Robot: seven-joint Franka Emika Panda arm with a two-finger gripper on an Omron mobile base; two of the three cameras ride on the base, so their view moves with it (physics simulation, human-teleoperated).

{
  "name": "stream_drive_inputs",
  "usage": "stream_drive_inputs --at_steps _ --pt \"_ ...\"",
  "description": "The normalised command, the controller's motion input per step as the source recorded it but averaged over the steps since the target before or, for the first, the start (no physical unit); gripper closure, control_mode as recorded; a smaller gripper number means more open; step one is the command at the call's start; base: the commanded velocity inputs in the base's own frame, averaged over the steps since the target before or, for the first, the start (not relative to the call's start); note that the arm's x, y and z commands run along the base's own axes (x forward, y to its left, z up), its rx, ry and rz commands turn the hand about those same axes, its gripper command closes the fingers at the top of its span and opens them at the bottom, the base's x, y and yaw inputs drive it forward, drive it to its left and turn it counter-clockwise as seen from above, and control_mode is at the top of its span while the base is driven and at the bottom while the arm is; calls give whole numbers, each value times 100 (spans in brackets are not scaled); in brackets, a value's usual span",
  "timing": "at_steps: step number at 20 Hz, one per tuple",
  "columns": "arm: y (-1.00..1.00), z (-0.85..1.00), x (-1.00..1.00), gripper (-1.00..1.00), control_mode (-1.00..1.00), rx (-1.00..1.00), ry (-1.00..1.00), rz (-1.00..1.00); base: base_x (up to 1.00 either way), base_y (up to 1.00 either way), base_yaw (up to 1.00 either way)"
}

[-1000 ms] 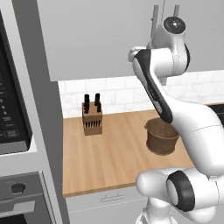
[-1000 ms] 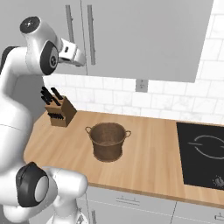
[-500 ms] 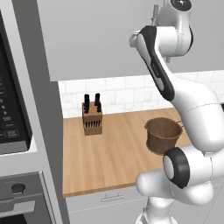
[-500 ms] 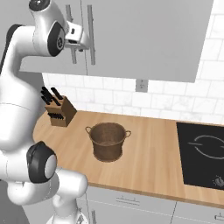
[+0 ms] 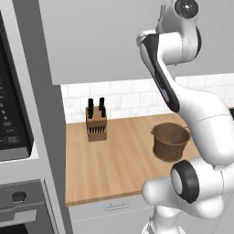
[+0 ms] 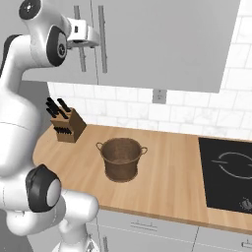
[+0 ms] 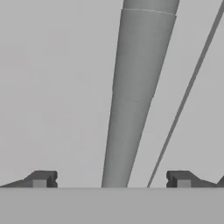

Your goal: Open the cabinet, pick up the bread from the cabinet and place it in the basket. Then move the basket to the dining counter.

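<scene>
Reaching high, the white arm has its claw [image 7: 111,179] up at the cabinet [image 6: 162,39], the light grey wall unit hanging over the bench [image 6: 172,172]. Along the hand view the two dark fingertips [image 7: 41,179] stand wide apart, as far spread as they go, with the silver bar handle [image 7: 135,96] running between them, close in front of the camera; nothing is gripped, and whether either tip touches the bar cannot be told. A thin seam between the doors [image 7: 188,92] slants just beside the handle. From the right base view the claw's white housing sits against the two vertical bar handles, the nearer one [image 6: 103,39] plain to see, and the cabinet doors are shut flat. Below, the dark brown woven basket [image 6: 121,158] stands upright on the light wood bench, its small side handles showing, well apart from the claw; its inside looks bare. A wooden knife block [image 6: 68,125] with black handles sits near the white tile backsplash [image 6: 187,110], to the basket's left in both base views. A black cooktop [image 6: 229,177] is set into the bench at the right. In the left base view a tall grey unit holding a dark oven [image 5: 13,119] stands at the bench's left end, and the basket [image 5: 170,140] is partly behind the arm.
</scene>
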Motion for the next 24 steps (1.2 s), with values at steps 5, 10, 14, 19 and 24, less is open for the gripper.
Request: stream_drive_inputs --at_steps 5,10,14,19,24 --pt "-17 0 18 -100 -100 3 -7 0 0 0 0" --pt "4 0 51 -100 -100 1 0 1 0 0 0" --pt "31 0 39 -100 -100 0 0 0 0 0 0" --pt "20 0 39 100 -100 0 0 0 0 0 0" --pt "11 0 33 100 -100 0 0 0 0 0 0"
